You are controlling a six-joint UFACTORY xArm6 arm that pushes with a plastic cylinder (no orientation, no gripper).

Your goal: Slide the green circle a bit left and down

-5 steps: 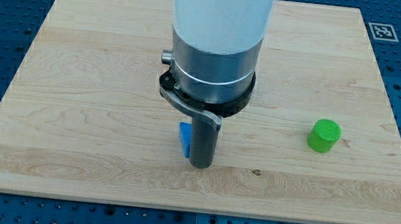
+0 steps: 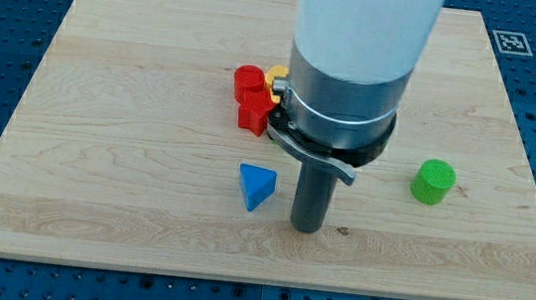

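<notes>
One target: green circle point(image 2: 433, 181), well right of my tip point(image 2: 308, 229). No fingers fitted, so nothing is gripped. Tip sits beside blue triangle point(image 2: 255, 186), likely in transit.

Green circle point(image 2: 433, 181): a short bright-green cylinder, standing upright on its flat end. Resting on the wooden bench point(image 2: 98, 152), near its right edge, about midway down.

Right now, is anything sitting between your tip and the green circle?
No. In the camera view, only bare wood lies between my tip and the green circle.
</notes>
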